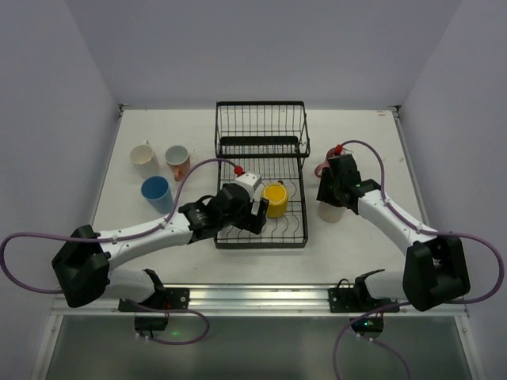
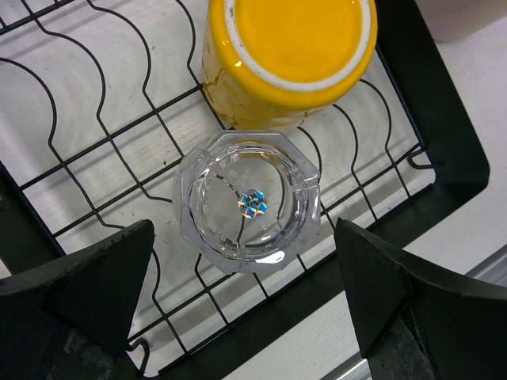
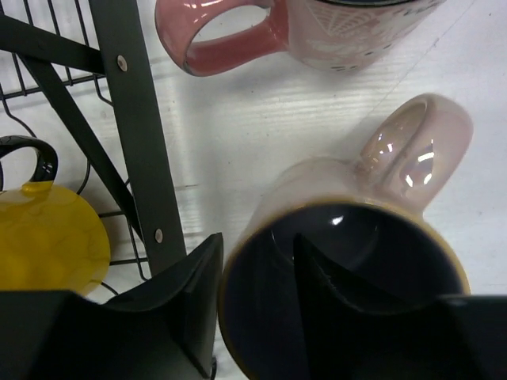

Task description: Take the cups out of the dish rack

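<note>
The black wire dish rack [image 1: 261, 127] stands mid-table. On its lower tier a yellow cup [image 2: 289, 55] stands upside down beside a clear glass cup [image 2: 248, 202]. My left gripper [image 2: 242, 293] hovers over the glass, open, one finger on each side and clear of it. Right of the rack a grey-beige mug [image 3: 356, 261] with a dark inside stands on the table. My right gripper [image 3: 257, 245] straddles its rim, one finger inside and one outside, and the inner finger is off the wall. A pink patterned mug [image 3: 317, 32] stands just beyond.
Left of the rack stand a white cup [image 1: 144, 158], a salmon-pink cup [image 1: 178, 161] and a blue cup [image 1: 156, 192]. The rack's raised upper shelf [image 1: 261, 144] is at its far end. Its right frame [image 3: 131, 119] runs close to my right gripper.
</note>
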Action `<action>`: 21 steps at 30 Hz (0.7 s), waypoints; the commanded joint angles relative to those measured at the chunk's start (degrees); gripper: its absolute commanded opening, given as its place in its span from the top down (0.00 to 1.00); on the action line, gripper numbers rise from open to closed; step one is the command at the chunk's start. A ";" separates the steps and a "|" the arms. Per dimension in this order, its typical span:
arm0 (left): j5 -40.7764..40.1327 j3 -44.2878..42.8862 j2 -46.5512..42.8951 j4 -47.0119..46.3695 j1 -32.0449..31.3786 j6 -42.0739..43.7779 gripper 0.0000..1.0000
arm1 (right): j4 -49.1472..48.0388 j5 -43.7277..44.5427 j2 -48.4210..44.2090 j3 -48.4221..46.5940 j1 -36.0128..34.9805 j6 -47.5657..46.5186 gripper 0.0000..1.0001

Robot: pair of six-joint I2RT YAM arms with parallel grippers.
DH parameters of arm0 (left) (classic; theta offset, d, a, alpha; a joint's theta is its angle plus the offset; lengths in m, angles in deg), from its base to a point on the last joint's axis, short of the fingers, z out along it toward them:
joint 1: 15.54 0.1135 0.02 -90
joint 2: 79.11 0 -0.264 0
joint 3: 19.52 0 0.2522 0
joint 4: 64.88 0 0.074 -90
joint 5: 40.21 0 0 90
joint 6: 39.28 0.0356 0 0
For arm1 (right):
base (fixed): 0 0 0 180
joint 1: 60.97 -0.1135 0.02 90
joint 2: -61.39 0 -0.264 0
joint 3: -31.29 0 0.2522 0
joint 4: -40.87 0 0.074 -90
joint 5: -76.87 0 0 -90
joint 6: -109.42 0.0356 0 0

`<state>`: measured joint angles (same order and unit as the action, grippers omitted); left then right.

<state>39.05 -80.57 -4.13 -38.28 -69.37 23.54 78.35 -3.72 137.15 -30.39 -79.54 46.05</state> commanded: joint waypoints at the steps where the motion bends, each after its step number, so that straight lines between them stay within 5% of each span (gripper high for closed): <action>1: -3.14 -2.81 1.65 -2.64 -0.32 2.04 0.00 | -2.98 0.79 -1.76 -0.15 0.29 -1.14 0.55; 5: -4.90 -3.42 3.24 -2.47 -0.32 2.13 0.00 | -3.51 -1.41 -6.67 0.55 0.29 -0.79 0.19; 8: -5.34 -4.12 4.56 -2.65 -0.32 2.31 0.00 | -3.95 -3.16 -12.56 1.33 0.29 -0.62 0.03; 13: -4.90 -4.92 7.36 -4.58 -0.41 3.62 0.00 | -4.56 -9.22 -21.96 3.53 0.29 0.87 0.01; 16: -5.43 -5.01 8.51 -5.28 -0.41 3.71 0.12 | -5.88 -15.10 -27.85 6.42 0.20 2.63 0.01; 21: -5.25 -2.20 6.24 -8.09 -0.41 3.01 0.52 | -13.05 -24.33 -37.52 13.01 -0.94 8.25 0.01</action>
<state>35.46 -83.28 4.33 -41.43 -69.50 26.08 71.45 -19.28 103.17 -20.82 -79.73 49.96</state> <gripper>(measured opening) 0.623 0.990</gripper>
